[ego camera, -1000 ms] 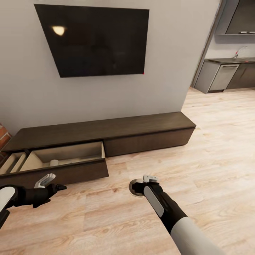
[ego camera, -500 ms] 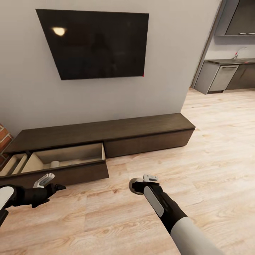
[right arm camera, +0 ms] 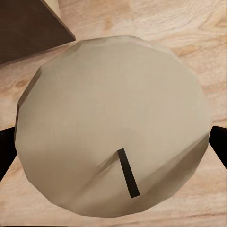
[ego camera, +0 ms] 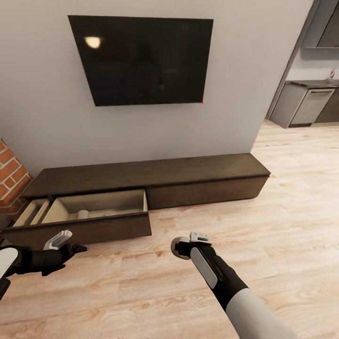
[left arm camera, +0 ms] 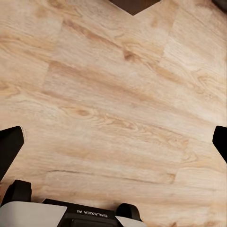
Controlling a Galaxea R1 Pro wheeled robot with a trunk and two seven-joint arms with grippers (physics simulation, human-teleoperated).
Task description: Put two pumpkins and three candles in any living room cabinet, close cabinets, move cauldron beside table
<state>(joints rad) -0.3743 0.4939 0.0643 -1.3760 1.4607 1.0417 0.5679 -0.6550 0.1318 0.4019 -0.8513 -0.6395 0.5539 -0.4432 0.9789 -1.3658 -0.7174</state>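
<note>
I hold one candle [right arm camera: 113, 127] in the right gripper [ego camera: 188, 246]: the right wrist view shows its beige top face with a dark wick, a black fingertip [right arm camera: 7, 146] at each side of it, so the jaws stand about a candle's width apart and closed on it. In the head view that candle is a small grey disc just off the gripper's tip, above the wooden floor [ego camera: 282, 188] and well apart from the cabinet [ego camera: 141, 181]. One drawer [ego camera: 94, 212] of the cabinet stands pulled out, pale inside, with another candle [ego camera: 83, 214] lying in it; a second open compartment [ego camera: 33, 212] sits beside it near the brick wall [ego camera: 12, 174]. The left gripper [ego camera: 66, 242] hangs empty over bare floor, jaws spread wide with nothing between them. Risks, as I judge them: the candle is squat and smooth, so a jolt during the approach could slip it out and send it rolling; the drawer's raised front could catch the candle if I bring it in too low. The head view gives the drawer's position and the gap to cross; the right wrist view alone confirms the grip and the wick, plus a dark cabinet corner [right arm camera: 28, 28] nearby.
</note>
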